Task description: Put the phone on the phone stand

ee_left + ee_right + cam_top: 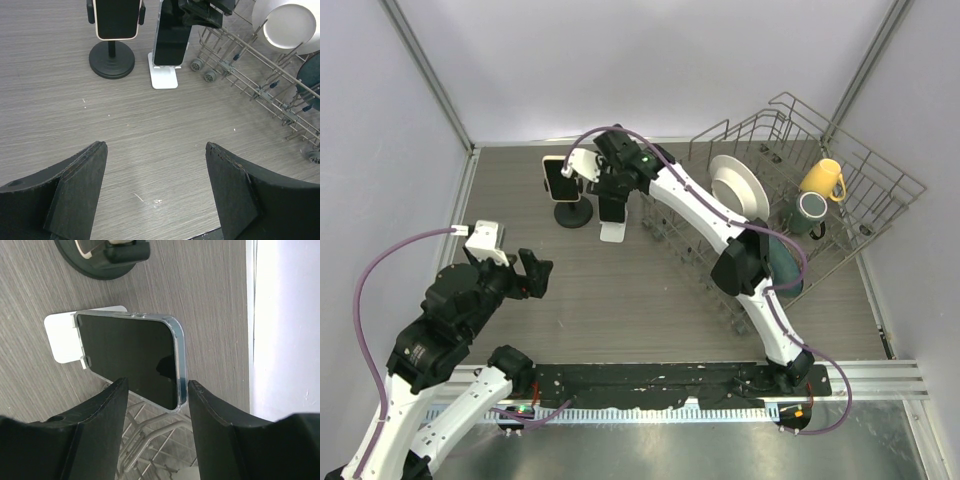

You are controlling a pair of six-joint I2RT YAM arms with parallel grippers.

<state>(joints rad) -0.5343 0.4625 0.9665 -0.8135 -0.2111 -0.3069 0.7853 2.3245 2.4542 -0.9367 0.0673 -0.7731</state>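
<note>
Dark-screened phone in its clear case [130, 355] is leaning back on the white phone stand [60, 340], and we can see its lower edge tucked against the stand's little front lip. That lip is what keeps it from sliding off. The left wrist view agrees: the phone stands near upright, with the stand's flat foot planted on the grey wood-grain surface [50, 110].

Over to the right end effector [157, 385]. It hangs at the phone's top end with its jaws parted about halfway, one finger in front of the screen and the other just behind the top edge. We see no pad pressing on the case, so we call it released, with the stand carrying the phone's weight. The gap at the rear finger is too fine for us to be sure of that.

The left end effector [156, 150] hovers spread wide and empty, well apart from the stand. We read that as simply keeping out of the way.

It's a crowded corner. Just beside the white stand, a second phone in a pale case [116, 17] sits clamped in a black round-based holder [111, 60], and the wire dish rack [260, 90] runs along the other side.

By our reckoning the placing is all but done. What's left is for the right arm to draw clear without its fingers nudging the phone's top and tipping it off the lip.
</note>
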